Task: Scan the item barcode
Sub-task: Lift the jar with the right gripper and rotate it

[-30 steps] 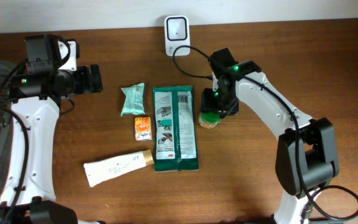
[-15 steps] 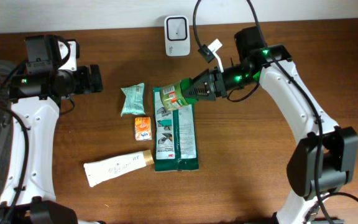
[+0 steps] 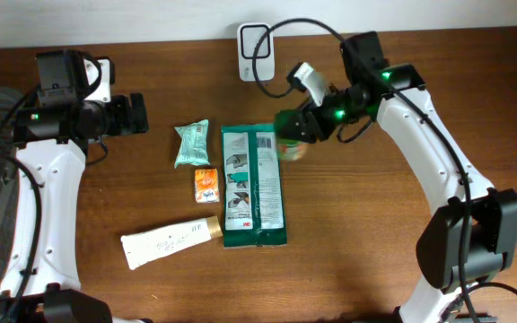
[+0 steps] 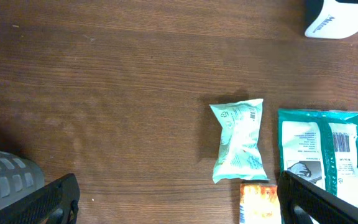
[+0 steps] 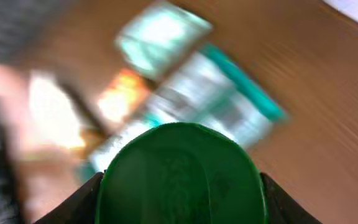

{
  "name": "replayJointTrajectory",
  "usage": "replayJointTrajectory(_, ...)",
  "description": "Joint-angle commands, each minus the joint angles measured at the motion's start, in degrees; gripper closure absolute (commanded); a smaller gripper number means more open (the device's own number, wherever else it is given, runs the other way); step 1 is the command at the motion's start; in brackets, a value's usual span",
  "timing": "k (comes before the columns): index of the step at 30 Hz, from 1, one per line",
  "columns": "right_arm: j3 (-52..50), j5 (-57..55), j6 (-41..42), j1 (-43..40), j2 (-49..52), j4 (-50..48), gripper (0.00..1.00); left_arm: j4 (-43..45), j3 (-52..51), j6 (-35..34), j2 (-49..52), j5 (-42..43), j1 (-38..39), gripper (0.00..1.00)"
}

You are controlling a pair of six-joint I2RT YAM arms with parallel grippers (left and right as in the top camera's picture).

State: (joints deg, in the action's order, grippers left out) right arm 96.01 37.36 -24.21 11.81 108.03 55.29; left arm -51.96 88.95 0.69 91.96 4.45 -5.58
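Green-capped jar (image 5: 182, 174) sat clenched between the fingers of the right claw (image 3: 296, 135), held above the green packet (image 3: 253, 184) at its top right corner. Its cap faced the wrist, long axis in line with the fingers; overhead it was blurred.

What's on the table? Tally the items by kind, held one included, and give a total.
Packets: 2 (small teal packet, large green packet)
Boxes: 1 (orange box)
Tubes: 1 (white tube)
Jars: 1 (green-lidded jar)
Scanners: 1 (white scanner)
Total: 6
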Motion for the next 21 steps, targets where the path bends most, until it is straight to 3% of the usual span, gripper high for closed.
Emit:
replayJointTrajectory(1,1.3,-21.1,7.6,-0.1,1.2,-1.3,0.63,0.0,0.3,1.1,-0.3,0.2,-0.2,0.01)
replayJointTrajectory(9,1.3,-26.1,7.6,-0.3,12.2,-17.7,0.62,0.0,0.3,1.1,-0.3,0.2,-0.2,0.01)
replayJointTrajectory(12,1.3,-26.1,7.6,-0.3,12.3,-13.9,0.61,0.0,0.3,1.1,-0.3,0.2,-0.2,0.01)
replayJointTrajectory(13,1.3,-26.6,7.6,-0.3,12.2,-11.4,0.5,0.0,0.3,1.1,-0.3,0.2,-0.2,0.01)
replayJointTrajectory(16,1.5,-27.8,7.6,-0.4,11.7,-8.0,0.4,0.0,0.3,1.1,-0.3,0.2,-0.2,0.01)
replayJointTrajectory(21,4.2,-26.8,8.2,-1.6,10.9,-5.3,0.41,0.0,0.3,1.1,-0.3,0.2,-0.2,0.01)
